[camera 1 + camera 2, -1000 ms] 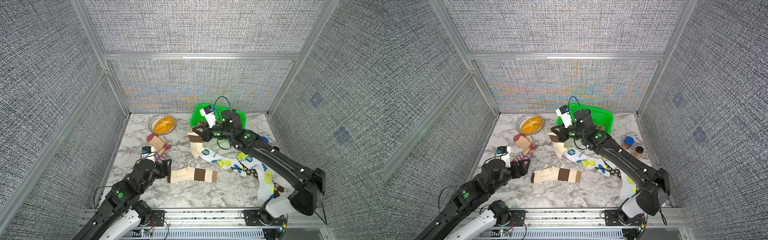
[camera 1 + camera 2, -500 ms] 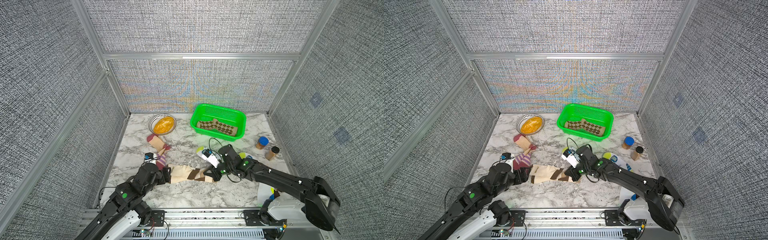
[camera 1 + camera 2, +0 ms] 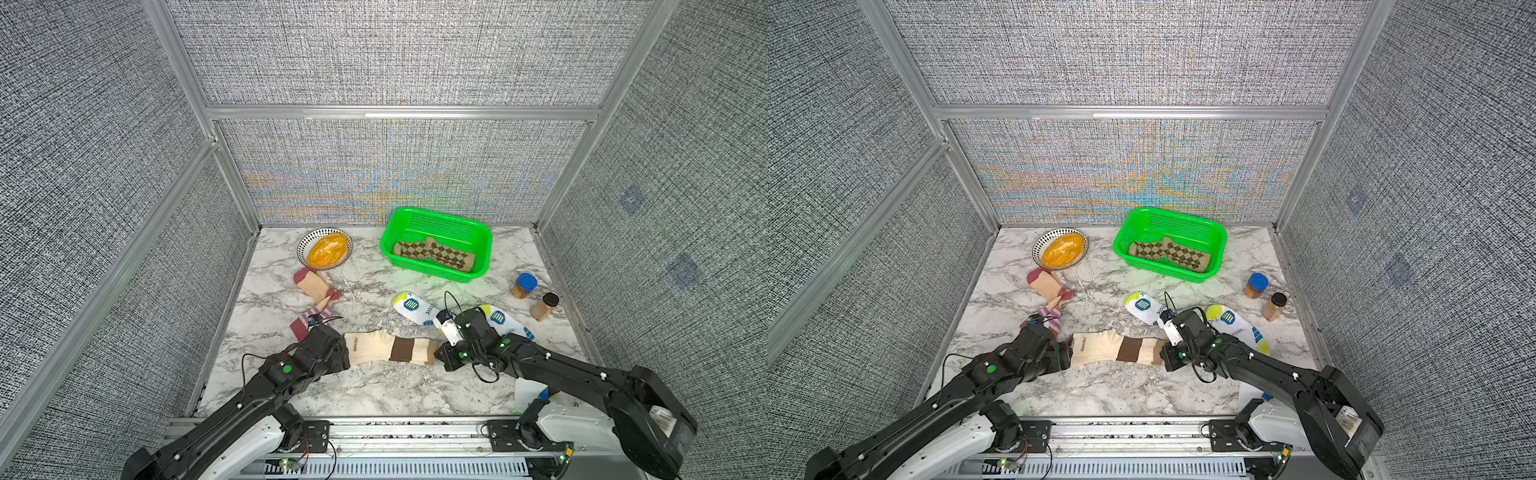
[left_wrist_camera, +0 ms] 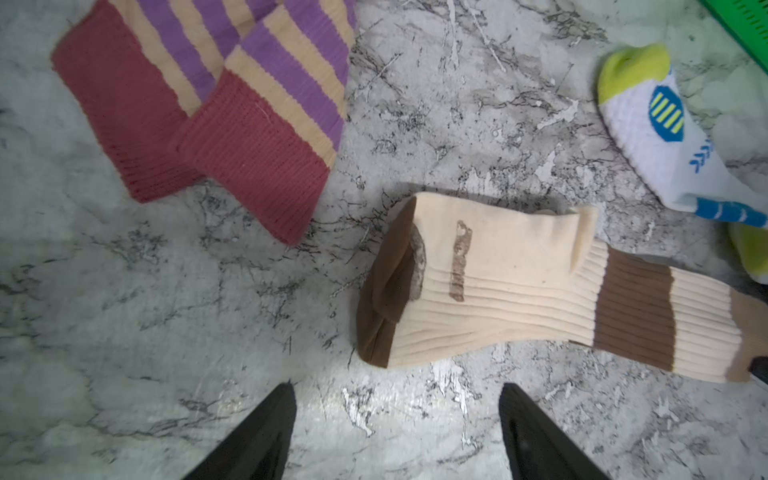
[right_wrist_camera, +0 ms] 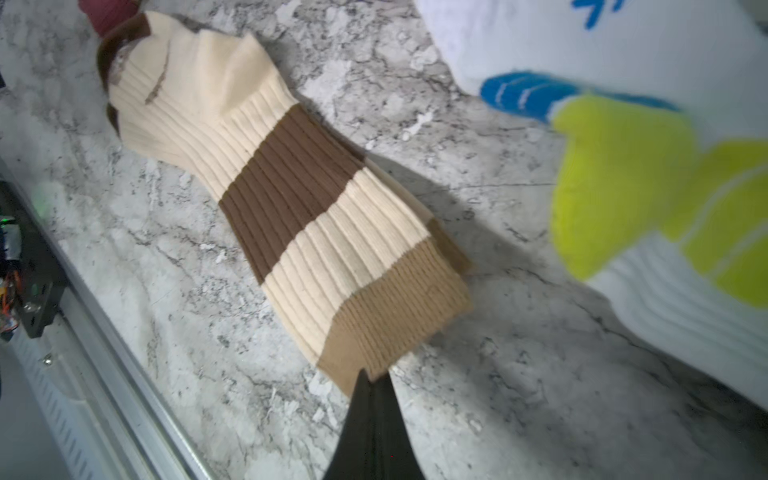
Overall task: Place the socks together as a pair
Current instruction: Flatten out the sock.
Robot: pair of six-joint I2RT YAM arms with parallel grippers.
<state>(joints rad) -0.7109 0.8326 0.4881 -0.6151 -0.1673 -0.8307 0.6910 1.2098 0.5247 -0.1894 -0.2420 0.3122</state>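
Observation:
Two cream socks with a brown band (image 3: 390, 348) (image 3: 1116, 349) lie stacked lengthwise at the front middle of the marble table. In the right wrist view my right gripper (image 5: 370, 377) is shut on the tan cuff of the cream sock (image 5: 291, 208), and a second layer shows under it. My left gripper (image 4: 395, 388) is open just short of the brown toe end (image 4: 386, 286), touching nothing. In both top views my left gripper (image 3: 338, 353) and right gripper (image 3: 440, 355) sit at opposite ends of the stack.
Maroon-peach socks with purple stripes (image 3: 313, 305) (image 4: 232, 124) lie left of centre. White socks with lime spots (image 3: 415, 309) (image 3: 503, 320) lie behind my right arm. A green basket (image 3: 482, 232) holds argyle socks (image 3: 434, 253). A bowl (image 3: 325, 249) and two jars (image 3: 524, 286) (image 3: 545, 305) stand at the back and right.
My right gripper came down from beside the basket to the front, bringing a cream sock onto the one lying there. My left gripper moved in toward the toe end.

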